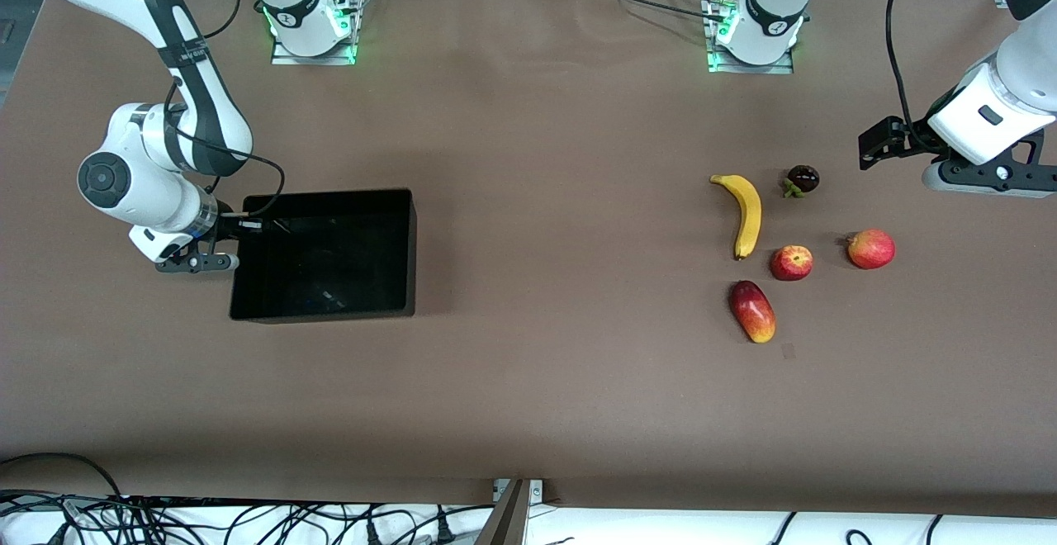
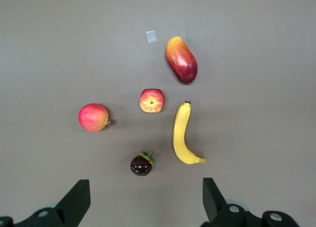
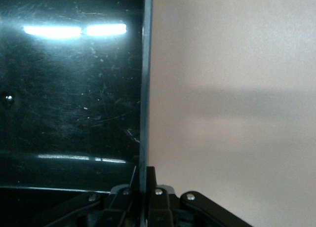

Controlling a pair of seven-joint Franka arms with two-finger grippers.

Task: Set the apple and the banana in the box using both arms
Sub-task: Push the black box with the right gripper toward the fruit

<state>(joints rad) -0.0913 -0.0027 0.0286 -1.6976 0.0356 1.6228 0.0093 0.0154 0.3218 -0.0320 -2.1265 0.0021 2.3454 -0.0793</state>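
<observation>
At the box (image 1: 330, 198) wall, right gripper (image 3: 139, 190) clamped, left gripper (image 2: 143, 200) spread above the table beside the fruits, no legible labels

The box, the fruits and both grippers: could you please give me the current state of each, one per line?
box: upright on the table, nothing in it, one wall gripped.
banana: lying on the table, not held.
apple: on the table, not held.
right gripper: shut on the box wall.
left gripper: open, in the air over the table beside the fruits.
</observation>
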